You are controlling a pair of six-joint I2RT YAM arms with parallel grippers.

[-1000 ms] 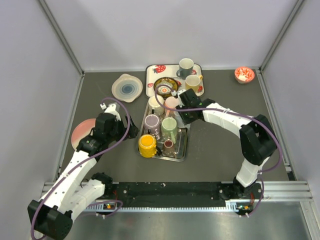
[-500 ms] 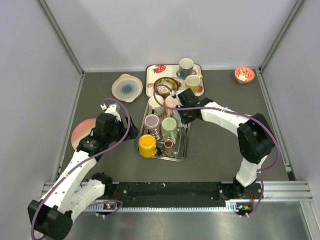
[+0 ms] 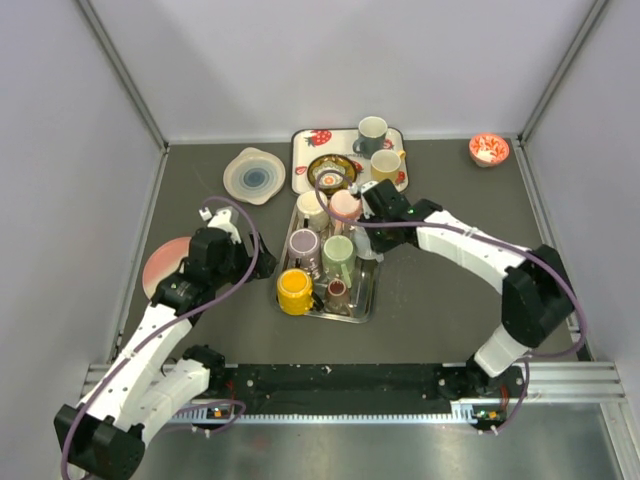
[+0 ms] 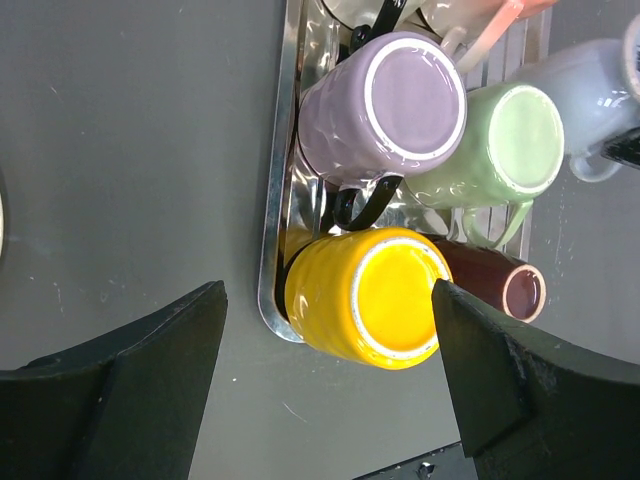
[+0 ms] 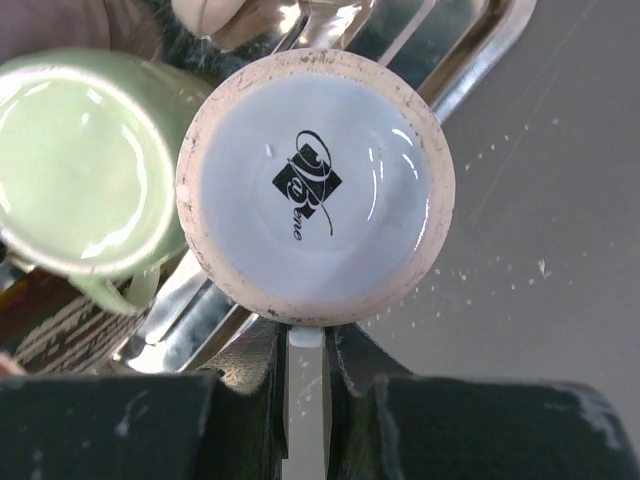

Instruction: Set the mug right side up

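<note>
A pale blue mug [image 5: 315, 185] is held upside down just above the right edge of the metal tray [image 3: 371, 290], its base with a black logo facing the right wrist camera. My right gripper [image 5: 305, 335] is shut on the mug's handle [image 5: 305, 400], which sits between the two fingers. From above, that mug [image 3: 366, 243] shows just in front of the right gripper [image 3: 372, 212]. My left gripper [image 4: 330, 380] is open and hangs over the bare table left of the tray, near an upturned yellow mug [image 4: 375, 297], touching nothing.
The tray also holds upside-down lilac [image 4: 395, 105], green [image 4: 500, 145] and brown [image 4: 495, 283] mugs. Behind it stands a strawberry-print tray [image 3: 300, 160] with upright mugs and a bowl. A pale plate [image 3: 254, 175], a pink plate [image 3: 162, 265] and a red bowl [image 3: 489, 150] lie around.
My right gripper has closed onto the pale blue mug's handle, and the right arm's elbow has swung out to the right. The left arm has stayed put.
</note>
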